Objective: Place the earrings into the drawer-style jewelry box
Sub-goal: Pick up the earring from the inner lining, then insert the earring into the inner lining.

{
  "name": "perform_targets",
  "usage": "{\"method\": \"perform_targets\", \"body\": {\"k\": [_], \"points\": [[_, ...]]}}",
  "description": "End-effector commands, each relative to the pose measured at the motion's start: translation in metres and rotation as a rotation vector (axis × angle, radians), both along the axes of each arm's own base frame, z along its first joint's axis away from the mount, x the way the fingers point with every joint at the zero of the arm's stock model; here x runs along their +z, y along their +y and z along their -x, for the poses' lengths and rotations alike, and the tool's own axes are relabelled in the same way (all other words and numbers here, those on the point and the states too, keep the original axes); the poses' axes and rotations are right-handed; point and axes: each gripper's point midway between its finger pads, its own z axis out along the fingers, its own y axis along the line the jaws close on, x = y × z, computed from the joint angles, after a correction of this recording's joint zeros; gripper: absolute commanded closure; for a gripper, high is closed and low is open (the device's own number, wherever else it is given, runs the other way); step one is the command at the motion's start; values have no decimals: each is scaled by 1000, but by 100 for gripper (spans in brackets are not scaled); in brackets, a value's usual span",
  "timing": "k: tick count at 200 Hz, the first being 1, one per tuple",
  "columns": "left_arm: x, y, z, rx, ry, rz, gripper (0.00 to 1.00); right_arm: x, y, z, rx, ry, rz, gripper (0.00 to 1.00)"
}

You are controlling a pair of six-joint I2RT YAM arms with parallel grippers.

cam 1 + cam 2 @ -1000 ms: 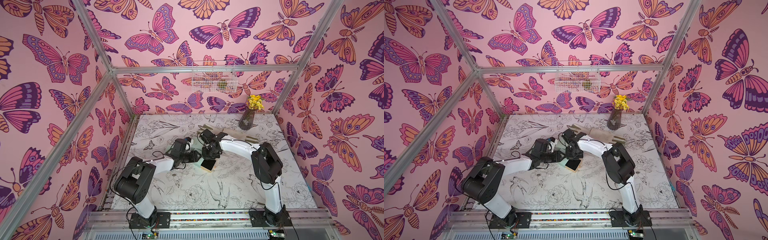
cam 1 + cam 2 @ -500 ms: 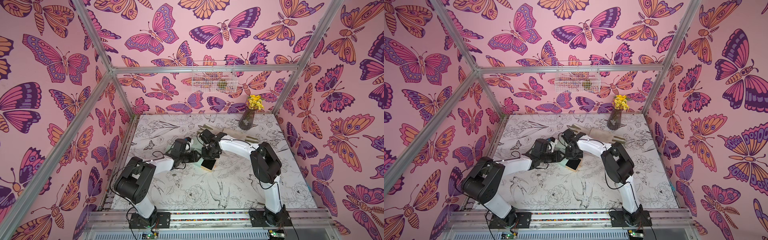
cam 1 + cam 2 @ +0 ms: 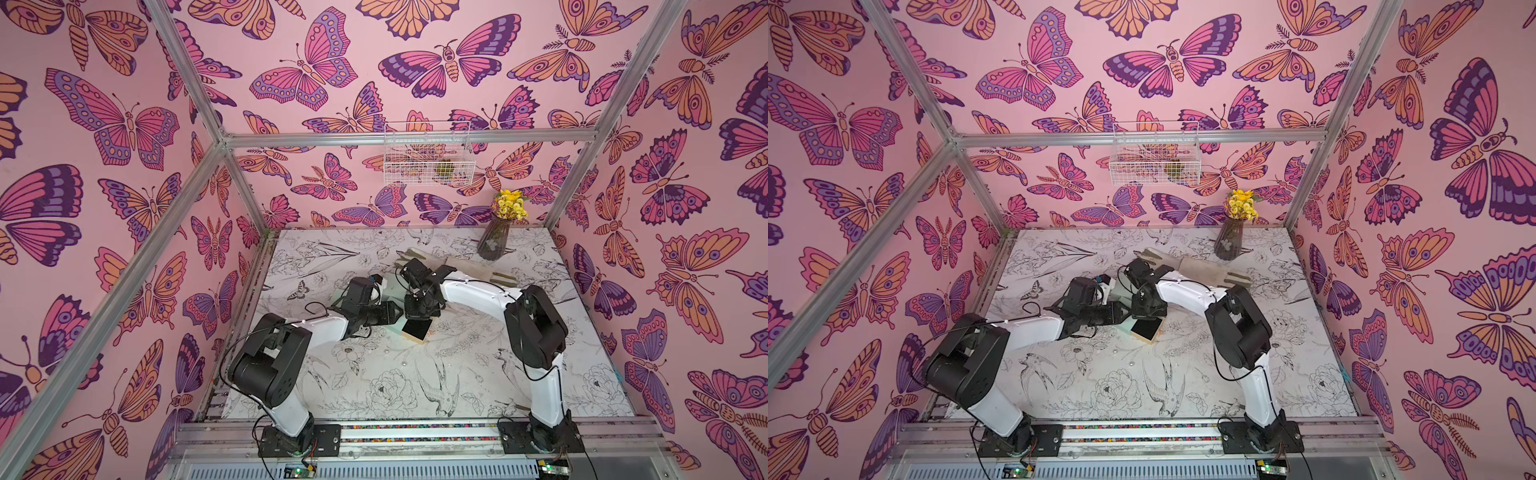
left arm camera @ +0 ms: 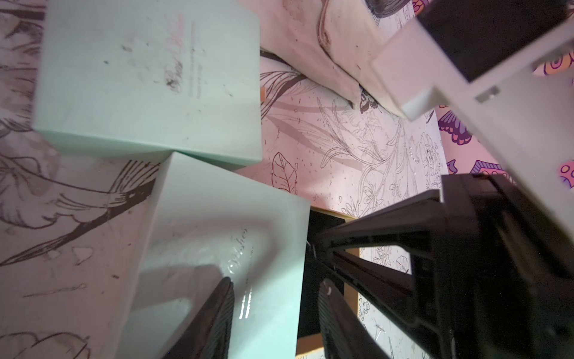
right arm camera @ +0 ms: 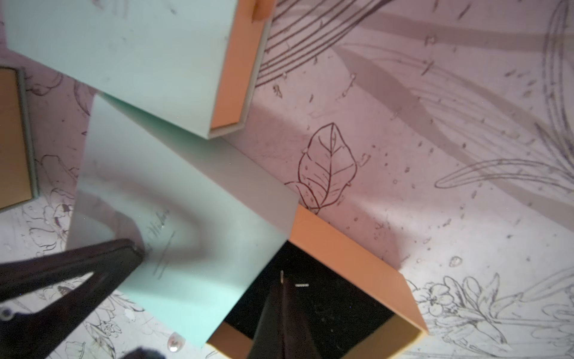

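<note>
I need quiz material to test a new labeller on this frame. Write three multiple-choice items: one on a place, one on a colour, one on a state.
1. The right gripper is:
A. over the pulled-out drawer
B. far from any box
C. lying flat on the table

2. The drawer's lining is:
A. white
B. black
C. mint

3. The right gripper's jaws are:
A. wide open
B. half open
C. shut

Key:
1 A: the right wrist view shows its tips above the drawer.
2 B: the floor inside the orange walls is black.
3 C: the tips meet with no gap.
</note>
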Motion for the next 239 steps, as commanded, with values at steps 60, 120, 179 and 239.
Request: {"method": "perform_targets", "body": {"k": [60, 120, 179, 239], "points": [[-5, -11, 10, -64, 15, -64, 51, 12, 0, 6, -90, 63, -222, 100], [-12, -11, 10, -64, 29, -80, 51, 9, 2, 0, -135, 93, -317, 100], [-16, -9, 12, -60, 35, -92, 52, 0, 2, -2, -170, 117, -355, 100], [-20, -6, 12, -54, 43, -110, 52, -15, -14, -2, -206, 110, -298, 100]]}}
